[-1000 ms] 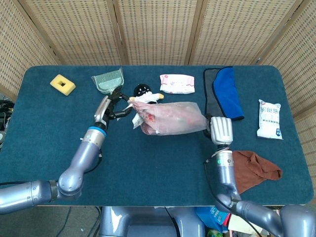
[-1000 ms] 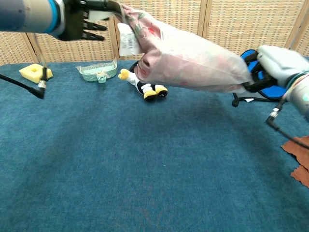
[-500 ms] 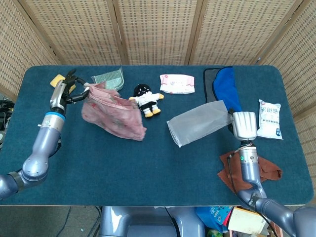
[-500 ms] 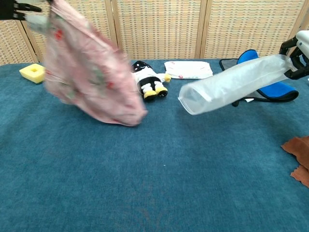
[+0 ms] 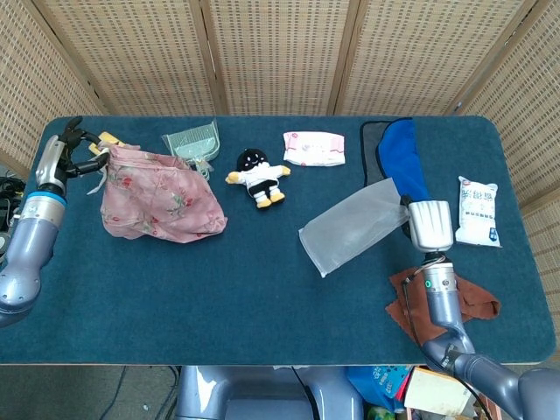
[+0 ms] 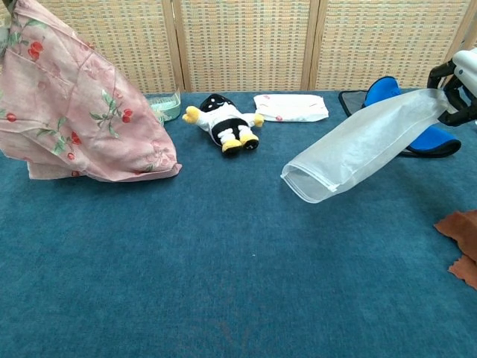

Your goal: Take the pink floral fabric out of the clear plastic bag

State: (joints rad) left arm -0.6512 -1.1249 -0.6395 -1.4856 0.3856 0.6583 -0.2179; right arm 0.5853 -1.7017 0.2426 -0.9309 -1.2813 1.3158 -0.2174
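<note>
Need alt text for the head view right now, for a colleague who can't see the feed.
The pink floral fabric is out of the clear plastic bag: the left hand holds its corner at the table's left edge, while the right hand holds the empty bag. Between them lies a small black-and-white plush toy on the blue table.

Chest view's left edge crops the pink floral fabric [image 6: 74, 112] — right robot hand [image 6: 463, 78] cut off at right edge.
</note>
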